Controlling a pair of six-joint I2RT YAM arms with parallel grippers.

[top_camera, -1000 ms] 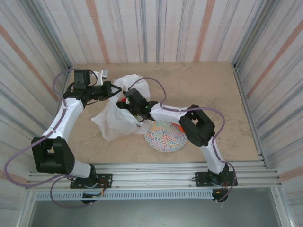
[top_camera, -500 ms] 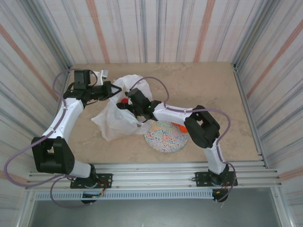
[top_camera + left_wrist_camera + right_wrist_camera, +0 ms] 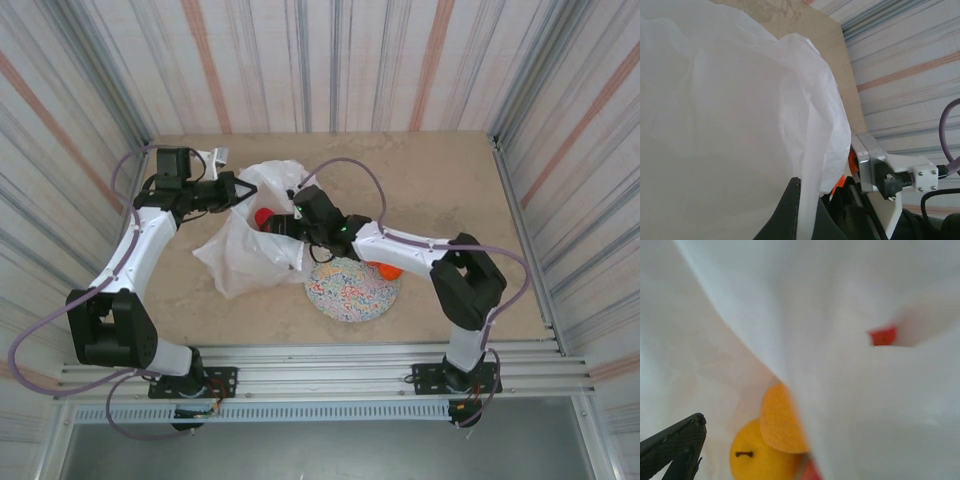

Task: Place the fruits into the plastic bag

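The white translucent plastic bag lies crumpled at the table's left middle. My left gripper is shut on a strip of its rim and holds the mouth up. A red fruit sits in the bag's mouth, just left of my right gripper. That gripper stands open at the mouth with one dark finger in sight and the other hidden behind plastic. Inside the bag lie a yellow fruit, an orange fruit and a sliver of red fruit. Another orange fruit rests at the plate's right edge.
The round multicoloured speckled plate lies right of the bag, under my right forearm. Striped walls enclose the table on three sides. A metal rail runs along the near edge by the arm bases.
My right arm has drawn back to the right, still at the bag's mouth, and the red fruit now shows free beside it. My left gripper has kept its hold on the bag.
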